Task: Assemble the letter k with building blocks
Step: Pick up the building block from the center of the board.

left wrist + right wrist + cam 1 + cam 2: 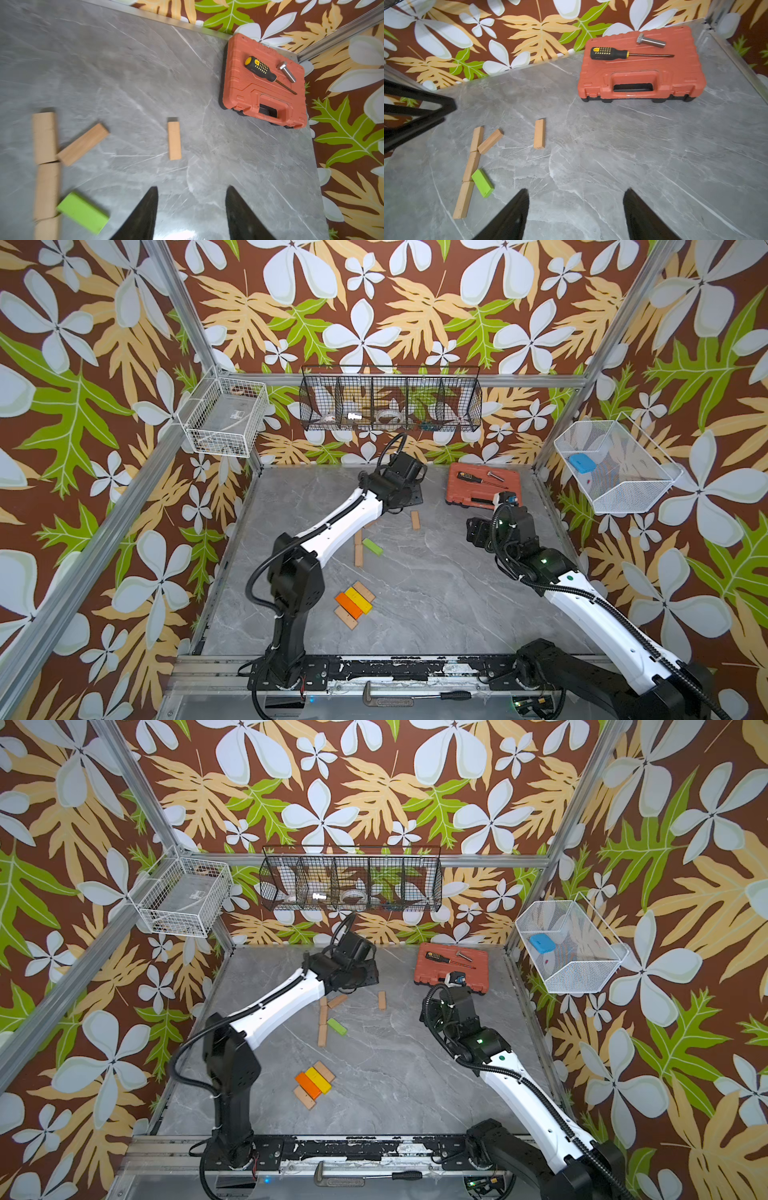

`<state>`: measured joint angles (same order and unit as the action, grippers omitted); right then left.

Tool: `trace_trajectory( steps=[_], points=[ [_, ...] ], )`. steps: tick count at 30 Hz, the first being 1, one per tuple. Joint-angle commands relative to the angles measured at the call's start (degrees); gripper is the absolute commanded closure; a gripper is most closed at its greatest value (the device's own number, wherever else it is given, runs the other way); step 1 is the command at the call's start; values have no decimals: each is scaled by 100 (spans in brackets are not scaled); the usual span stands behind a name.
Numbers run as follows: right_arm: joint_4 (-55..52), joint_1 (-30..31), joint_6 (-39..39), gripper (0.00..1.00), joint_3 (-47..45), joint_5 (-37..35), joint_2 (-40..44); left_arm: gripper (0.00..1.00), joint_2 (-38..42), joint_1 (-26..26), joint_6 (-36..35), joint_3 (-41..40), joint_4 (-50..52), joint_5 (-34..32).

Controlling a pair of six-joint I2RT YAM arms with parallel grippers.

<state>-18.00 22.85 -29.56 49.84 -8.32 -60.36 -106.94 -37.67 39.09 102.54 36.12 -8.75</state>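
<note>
Jaws apart, empty, smooth rectangular wooden planks (471, 166), veined grey tabletop (612, 166)

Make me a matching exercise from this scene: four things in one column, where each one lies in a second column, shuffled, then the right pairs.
Things
1. green block
2. screwdriver
3. orange block
4. separate wooden block

Places
A. on top of the tool case
B. side by side with the yellow block
C. on the bare table, touching no other block
D. slanted against the row of plain wooden blocks

Pairs: 1-D, 2-A, 3-B, 4-C
</note>
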Motion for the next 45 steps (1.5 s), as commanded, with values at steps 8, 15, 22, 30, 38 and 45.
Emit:
trace_trajectory(
  steps=[8,15,22,30,38,45],
  points=[
    [9,510,763,29,529,1174,-802,48,3452,1436,0,-3539,-832,-43],
    [-453,2134,1067,31,1396,1033,-2235,49,5375,1719,-277,-4586,-202,-496],
    [-573,3310,1146,32,2081,924,-3652,47,6157,1719,-181,-5000,541,-633],
    [-492,3749,1119,34,2618,1136,-4711,29,6308,1736,-118,-5181,1082,-1035],
    [-520,3789,1190,38,2917,1170,-5320,16,6238,1772,-174,-5201,955,-1015],
    [-514,3802,1198,41,2996,1098,-5578,12,6238,1772,-191,-5209,934,-1014]
  ],
)
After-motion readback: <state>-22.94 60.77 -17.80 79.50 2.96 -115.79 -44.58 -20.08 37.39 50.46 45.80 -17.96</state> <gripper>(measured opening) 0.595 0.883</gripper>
